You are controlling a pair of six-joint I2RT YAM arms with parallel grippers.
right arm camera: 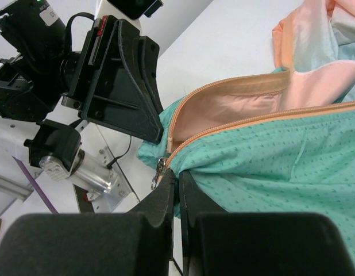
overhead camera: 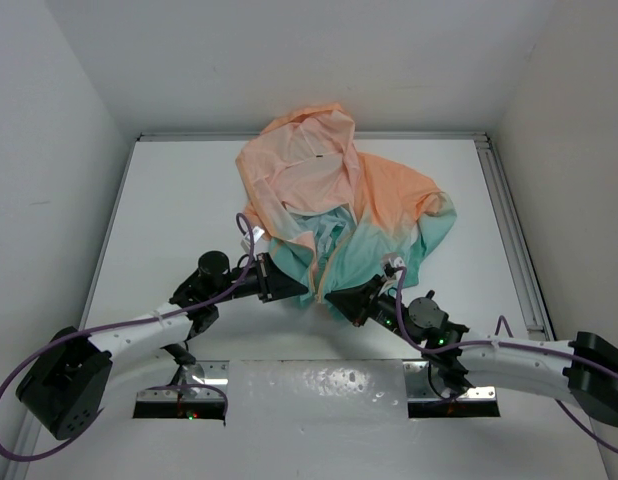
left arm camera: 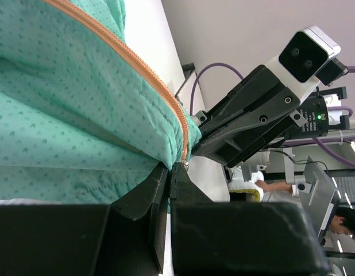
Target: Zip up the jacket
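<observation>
No text, brand, number or sign can be read. Small white labels are seen on black motor housings (right arm camera: pixel 25 40), but their print is too blurred to be made out.

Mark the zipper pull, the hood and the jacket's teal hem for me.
zipper pull (right arm camera: pixel 158 173): right wrist view, on the hanging metal tab.
hood (overhead camera: pixel 309 138): top external view, on its peach crown.
teal hem (overhead camera: pixel 381 262): top external view, near its lower edge.
</observation>
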